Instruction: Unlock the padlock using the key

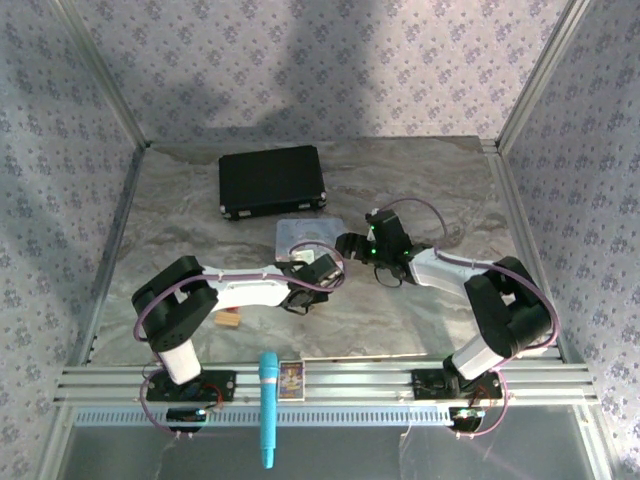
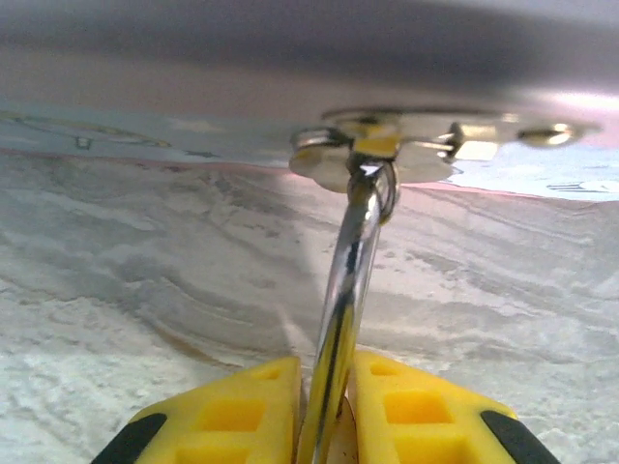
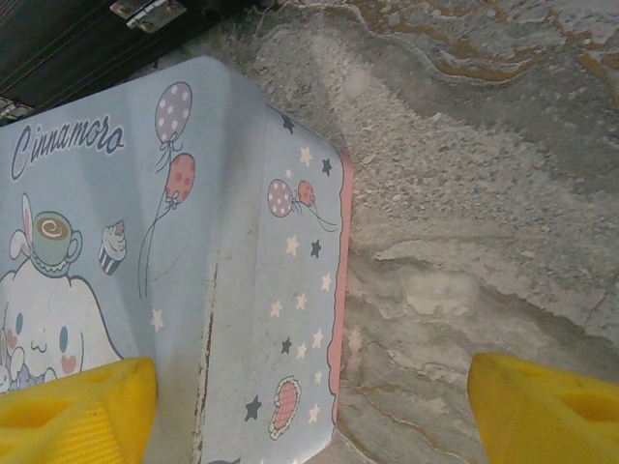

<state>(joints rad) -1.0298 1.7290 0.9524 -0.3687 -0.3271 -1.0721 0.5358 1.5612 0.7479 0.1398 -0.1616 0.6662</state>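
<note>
In the left wrist view my left gripper (image 2: 327,367) is shut on the padlock's thin silver shackle (image 2: 353,261), which rises edge-on from between the yellow fingers. The brass body is hidden between the pads. The shackle's far end meets a small ring with flat silvery pieces that look like the latch (image 2: 324,162), lying against the rim of the pale blue tin (image 2: 290,58). From above, the left gripper (image 1: 318,268) sits at the tin's (image 1: 300,235) near edge. My right gripper (image 1: 350,245) stands open over the tin's right edge (image 3: 290,290), holding nothing.
A black case (image 1: 272,180) lies behind the tin. A tan block (image 1: 230,320) rests by the left arm. A cyan pen-like object (image 1: 268,405) and a small card (image 1: 291,378) sit on the front rail. Patterned walls close in the marbled table (image 1: 450,180).
</note>
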